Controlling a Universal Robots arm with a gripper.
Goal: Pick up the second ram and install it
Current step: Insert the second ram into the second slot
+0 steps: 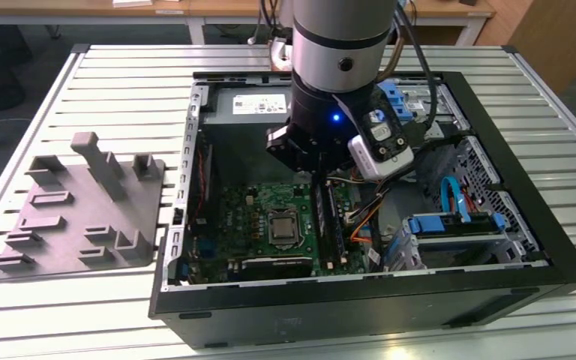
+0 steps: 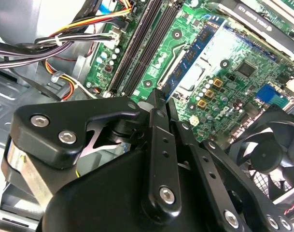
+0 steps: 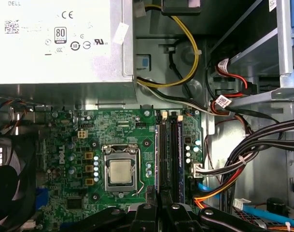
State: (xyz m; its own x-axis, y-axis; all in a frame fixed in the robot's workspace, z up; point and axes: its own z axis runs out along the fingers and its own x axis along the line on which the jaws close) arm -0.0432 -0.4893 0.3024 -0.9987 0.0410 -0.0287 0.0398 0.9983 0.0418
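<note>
Gripper [image 2: 156, 104], mine: fingers pinched together above motherboard [image 3: 89, 145] memory slots [image 3: 168, 150], inside case [image 1: 528, 255]. Second ram: I couldn't tell where. Step judged: seating; calls for straight downward press.

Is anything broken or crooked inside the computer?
Nothing looks broken. The gripper is low over the memory slots on the green motherboard, beside the processor. The cables look bundled, not torn. The grey tray sits flat beside the case.

Slatted metal table [image 1: 548, 120], open black computer case [image 1: 528, 247] on it, grey fixture tray [image 1: 78, 217] alongside
</note>
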